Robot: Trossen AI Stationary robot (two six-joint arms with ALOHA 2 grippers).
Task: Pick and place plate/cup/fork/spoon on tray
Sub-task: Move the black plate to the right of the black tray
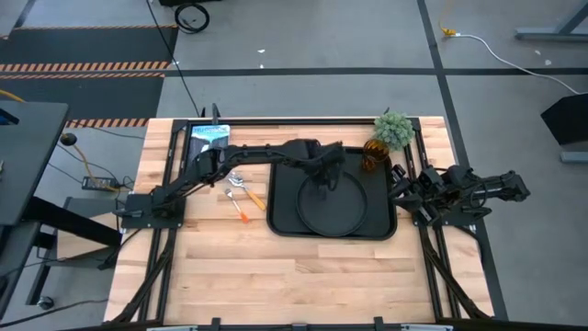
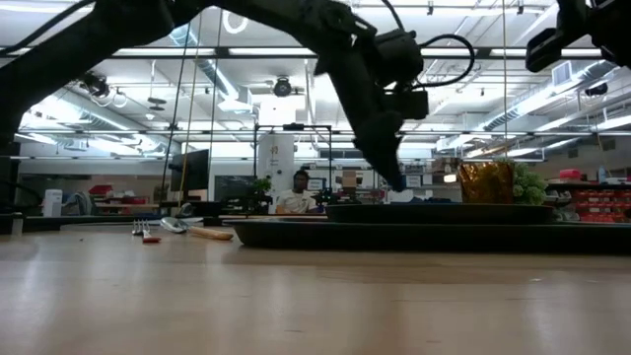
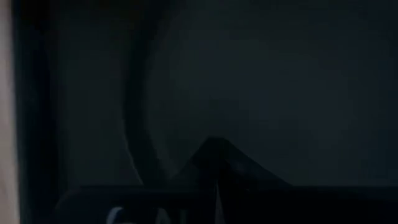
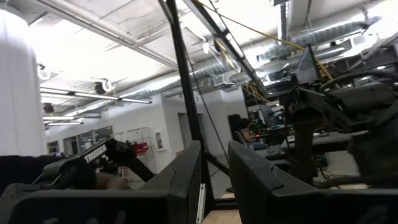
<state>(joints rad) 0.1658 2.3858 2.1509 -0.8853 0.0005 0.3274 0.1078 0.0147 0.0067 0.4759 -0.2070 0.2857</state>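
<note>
The round matte black plate (image 1: 333, 204) lies flat in the black tray (image 1: 280, 216). The left gripper (image 1: 327, 187) hangs above the plate's 11 o'clock edge; its finger state is unclear. The right gripper (image 1: 401, 184), parked off the tray's 3 o'clock side, is slightly open.

Matte black plate (image 1: 335, 207) on black tray (image 1: 280, 207), amber cup (image 1: 372, 154), orange-handled fork (image 1: 241, 210) and spoon (image 1: 250, 193).
</note>
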